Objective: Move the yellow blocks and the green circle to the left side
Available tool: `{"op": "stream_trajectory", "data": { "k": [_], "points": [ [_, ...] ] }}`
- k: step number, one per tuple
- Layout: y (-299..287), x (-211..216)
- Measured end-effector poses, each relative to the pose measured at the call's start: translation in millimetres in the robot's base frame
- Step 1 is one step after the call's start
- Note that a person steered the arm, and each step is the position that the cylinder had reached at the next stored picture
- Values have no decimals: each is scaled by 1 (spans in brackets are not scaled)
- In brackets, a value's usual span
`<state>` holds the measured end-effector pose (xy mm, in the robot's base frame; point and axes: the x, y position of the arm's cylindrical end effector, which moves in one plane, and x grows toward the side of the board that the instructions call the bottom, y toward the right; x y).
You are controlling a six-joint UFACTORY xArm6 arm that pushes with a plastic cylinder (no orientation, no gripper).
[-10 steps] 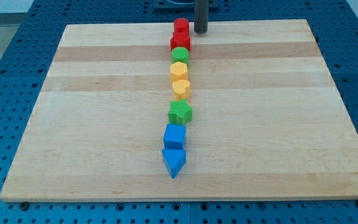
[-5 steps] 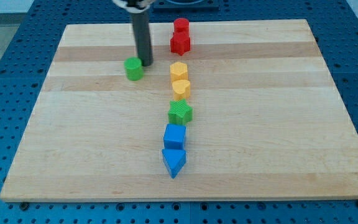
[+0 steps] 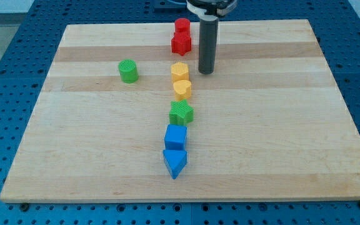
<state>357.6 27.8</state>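
The green circle (image 3: 129, 70) sits alone on the board's left half, near the view's top. Two yellow blocks stand in the middle column: a yellow hexagon (image 3: 179, 71) and, just below it, a yellow heart-like block (image 3: 182, 89). My tip (image 3: 205, 70) rests on the board just to the right of the yellow hexagon, with a small gap between them. The rod rises straight up from there.
A red cylinder (image 3: 181, 27) and a red star (image 3: 181, 44) stand at the column's top. Below the yellow blocks come a green star (image 3: 181, 113), a blue cube (image 3: 175, 136) and a blue triangle (image 3: 174, 162). The wooden board (image 3: 292, 125) lies on a blue perforated table.
My tip pushed the green circle out of the column to the left, then left it and crossed to the right side of the column, beside the yellow hexagon.
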Motion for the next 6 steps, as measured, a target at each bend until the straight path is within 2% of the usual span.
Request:
{"op": "stream_trajectory", "data": {
  "k": [2,3,5,6],
  "points": [
    [-86,12],
    [-104,22],
    [0,23],
    [30,63]
  ]
}}
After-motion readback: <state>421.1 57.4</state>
